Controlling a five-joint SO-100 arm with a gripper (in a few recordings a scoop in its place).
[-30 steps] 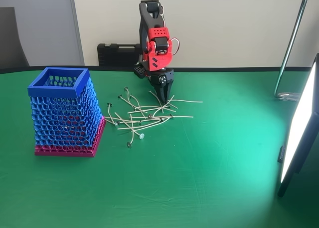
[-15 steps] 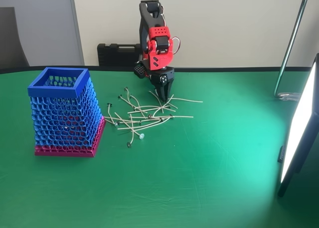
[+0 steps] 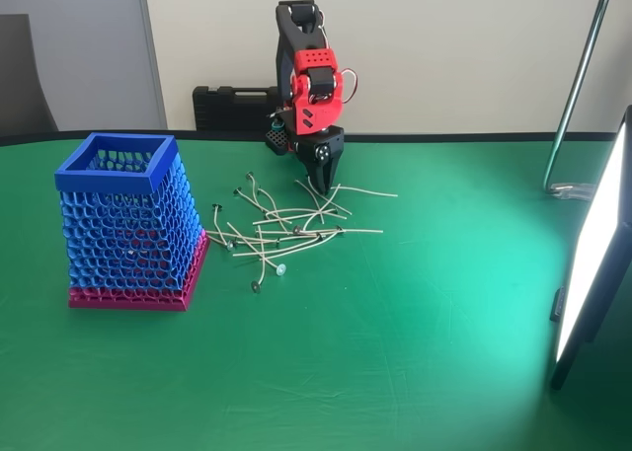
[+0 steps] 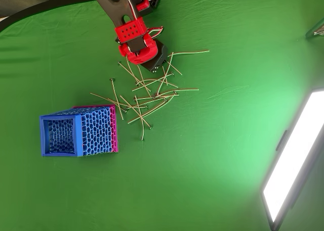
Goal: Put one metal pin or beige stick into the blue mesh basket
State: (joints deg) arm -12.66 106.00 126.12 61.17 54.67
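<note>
Many thin beige pins lie tangled at centre frame in the fixed view, and the gripper [image 3: 324, 183] points down at the far edge of that pile, its dark fingers drawn close together with a pale stick [image 3: 361, 190] running out to the right from their tips; it looks pinched, though the contact is too fine to be sure. The blue mesh basket [image 3: 117, 163] stands upright at left, right beside the pile, its square mouth open. Lifting well would mean rising straight and slowly so crossing pins fall away, then carrying the stick over the rim and tipping it end-down before release. In the overhead view the gripper [image 4: 158, 64] sits at upper centre, with the stick [image 4: 190, 52] reaching toward the upper right, and the basket [image 4: 61, 135] at lower left. The red wrist housing covers the fingertips there, so the grip itself is hidden, and overlapping pins are hard to tell apart.
</note>
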